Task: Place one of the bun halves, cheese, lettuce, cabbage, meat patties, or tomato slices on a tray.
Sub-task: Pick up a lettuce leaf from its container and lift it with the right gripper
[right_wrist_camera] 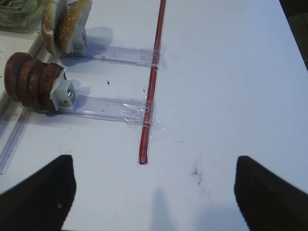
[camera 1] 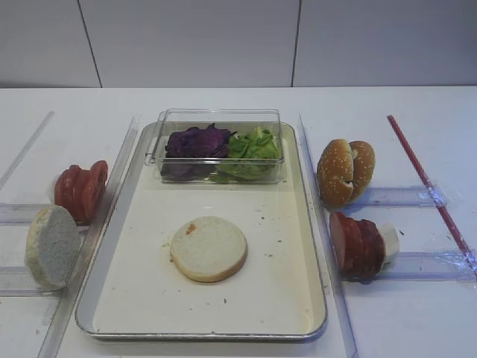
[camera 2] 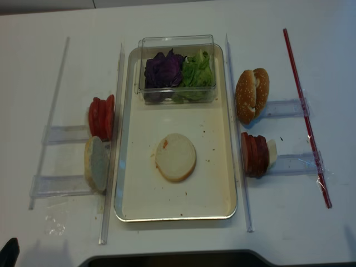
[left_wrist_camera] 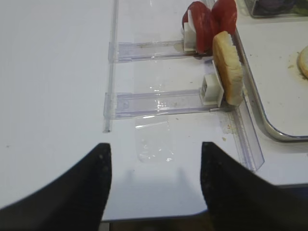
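A pale bun half [camera 1: 209, 248] lies flat on the silver tray [camera 1: 277, 268]. At the tray's back, a clear box holds purple cabbage [camera 1: 195, 143] and green lettuce [camera 1: 256, 147]. To the left of the tray stand tomato slices [camera 1: 80, 190] and an upright pale bun half [camera 1: 51, 246]. To its right are sesame bun halves [camera 1: 345, 171] and meat patties [camera 1: 356, 245]. No cheese shows. My left gripper [left_wrist_camera: 155, 147] hangs open and empty near the table's front edge, short of the bun half [left_wrist_camera: 227, 67]. My right gripper [right_wrist_camera: 154, 161] is open and empty, well back from the patties [right_wrist_camera: 31, 79].
Clear plastic holders [left_wrist_camera: 159, 102] and long clear rails [camera 1: 112, 201] flank the tray on both sides. A red strip [camera 1: 428, 186] is taped diagonally at the far right. A white block [right_wrist_camera: 63, 94] backs the patties. The table's front edge lies just under the left gripper.
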Robot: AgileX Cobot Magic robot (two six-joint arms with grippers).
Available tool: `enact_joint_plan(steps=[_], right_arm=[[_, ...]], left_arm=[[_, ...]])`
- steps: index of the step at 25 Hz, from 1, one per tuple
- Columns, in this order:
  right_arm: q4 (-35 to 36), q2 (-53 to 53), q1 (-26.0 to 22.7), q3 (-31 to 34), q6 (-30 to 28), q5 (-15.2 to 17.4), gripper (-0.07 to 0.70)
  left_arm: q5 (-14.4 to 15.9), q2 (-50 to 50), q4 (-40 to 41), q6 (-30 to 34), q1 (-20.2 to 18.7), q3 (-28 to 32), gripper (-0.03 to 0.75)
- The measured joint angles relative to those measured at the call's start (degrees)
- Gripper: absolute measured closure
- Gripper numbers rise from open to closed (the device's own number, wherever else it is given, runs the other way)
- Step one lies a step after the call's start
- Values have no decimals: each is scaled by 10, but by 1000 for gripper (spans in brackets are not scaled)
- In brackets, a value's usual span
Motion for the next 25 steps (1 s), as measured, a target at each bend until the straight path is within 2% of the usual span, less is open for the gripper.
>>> enact_joint_plan(steps=[14, 18, 25], right_arm=[[0, 0, 0, -16, 0, 0, -57], [-13, 22, 0, -65, -6, 0, -57], [-21, 151, 0, -183, -6, 1, -57]], left_arm=[[0, 0, 0, 0, 0, 0, 299], [0, 0, 0, 0, 0, 0, 299], [0, 0, 0, 0, 0, 0, 299]])
